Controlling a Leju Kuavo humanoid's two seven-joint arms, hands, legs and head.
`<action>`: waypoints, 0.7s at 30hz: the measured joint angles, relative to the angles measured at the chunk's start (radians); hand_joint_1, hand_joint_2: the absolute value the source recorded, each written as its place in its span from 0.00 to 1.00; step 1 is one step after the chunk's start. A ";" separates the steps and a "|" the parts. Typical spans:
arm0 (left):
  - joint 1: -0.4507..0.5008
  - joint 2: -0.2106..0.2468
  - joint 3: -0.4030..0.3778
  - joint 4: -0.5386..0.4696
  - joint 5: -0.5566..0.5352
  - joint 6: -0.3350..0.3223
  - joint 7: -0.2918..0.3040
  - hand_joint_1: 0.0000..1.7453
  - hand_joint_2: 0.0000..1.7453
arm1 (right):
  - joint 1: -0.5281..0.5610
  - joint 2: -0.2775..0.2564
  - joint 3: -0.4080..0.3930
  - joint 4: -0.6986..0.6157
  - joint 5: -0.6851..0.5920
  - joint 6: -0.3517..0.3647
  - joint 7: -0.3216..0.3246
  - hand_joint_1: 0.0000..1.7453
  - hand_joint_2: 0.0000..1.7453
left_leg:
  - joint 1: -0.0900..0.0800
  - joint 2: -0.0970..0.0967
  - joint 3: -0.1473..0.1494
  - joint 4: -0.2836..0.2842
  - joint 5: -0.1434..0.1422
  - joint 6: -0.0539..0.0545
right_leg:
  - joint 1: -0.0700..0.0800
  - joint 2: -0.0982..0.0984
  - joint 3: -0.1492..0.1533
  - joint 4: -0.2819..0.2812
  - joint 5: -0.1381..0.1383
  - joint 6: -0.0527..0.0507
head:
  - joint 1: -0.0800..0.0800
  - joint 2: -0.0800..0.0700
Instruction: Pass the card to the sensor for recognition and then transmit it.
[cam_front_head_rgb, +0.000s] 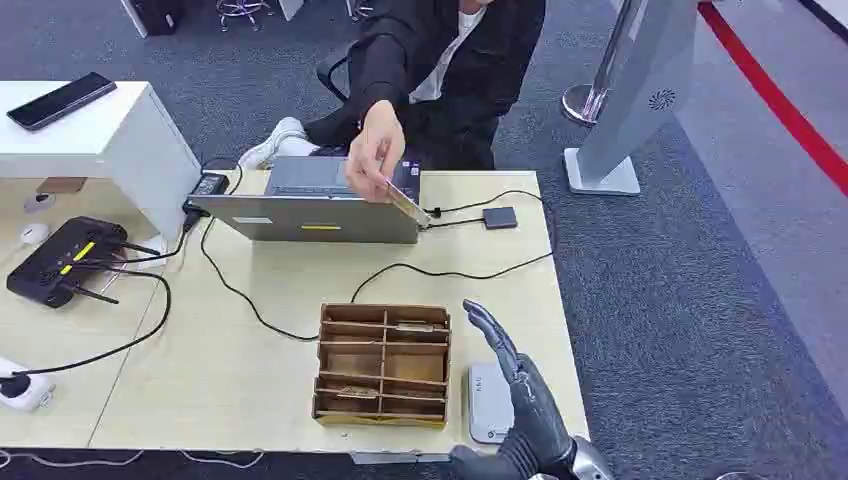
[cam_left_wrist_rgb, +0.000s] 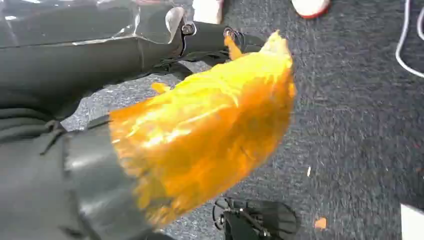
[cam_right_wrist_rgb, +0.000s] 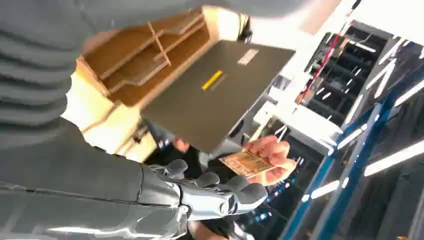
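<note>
The robot's right hand (cam_front_head_rgb: 520, 385) is raised above the front right corner of the table (cam_front_head_rgb: 250, 350), fingers spread wide and straight, holding nothing. The card (cam_front_head_rgb: 405, 203) is not with the robot at all: the person seated across the table pinches it in their hand (cam_front_head_rgb: 372, 152), just above the near edge of the open laptop (cam_front_head_rgb: 310, 215). From the right wrist view the same card (cam_right_wrist_rgb: 246, 163) shows in that person's fingers, beyond the robot's open fingers (cam_right_wrist_rgb: 235, 192) and well apart from them. The flat grey sensor pad (cam_front_head_rgb: 490, 403) lies on the table just beside the cardboard divider box (cam_front_head_rgb: 383, 363), directly below the raised hand. To my eye the handing-over is the step in progress; the card has either just been given across or is being offered, and I cannot say which. If it is being offered, the next move calls for the right arm to reach forward over the box and close fingers and thumb on the card's thin edge without knocking the laptop lid. The left hand (cam_left_wrist_rgb: 200, 135) hangs by the floor under a blurred orange covering; whether it is spread or closed I cannot tell.
</note>
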 joint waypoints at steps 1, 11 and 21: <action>-0.002 -0.002 -0.002 0.000 -0.002 -0.002 0.004 0.00 0.00 | -0.011 0.006 0.000 0.007 0.023 -0.007 0.007 0.00 1.00 | 0.000 0.000 0.000 0.000 0.000 0.000 | 0.000 0.000 0.000 0.000 0.000 0.000 | 0.000 0.000; -0.015 -0.013 -0.032 0.000 -0.026 -0.016 0.012 0.00 0.00 | -0.146 0.058 0.000 0.066 0.263 -0.052 0.123 0.00 1.00 | 0.000 0.000 0.000 0.000 0.000 0.000 | 0.000 0.000 0.000 0.000 0.000 0.000 | 0.000 0.000; -0.017 -0.016 -0.047 0.000 -0.027 -0.018 0.014 0.00 0.00 | -0.192 0.081 -0.001 0.094 0.282 -0.054 0.137 0.00 1.00 | 0.000 0.000 0.000 0.000 0.000 0.000 | 0.000 0.000 0.000 0.000 0.000 0.000 | 0.000 0.000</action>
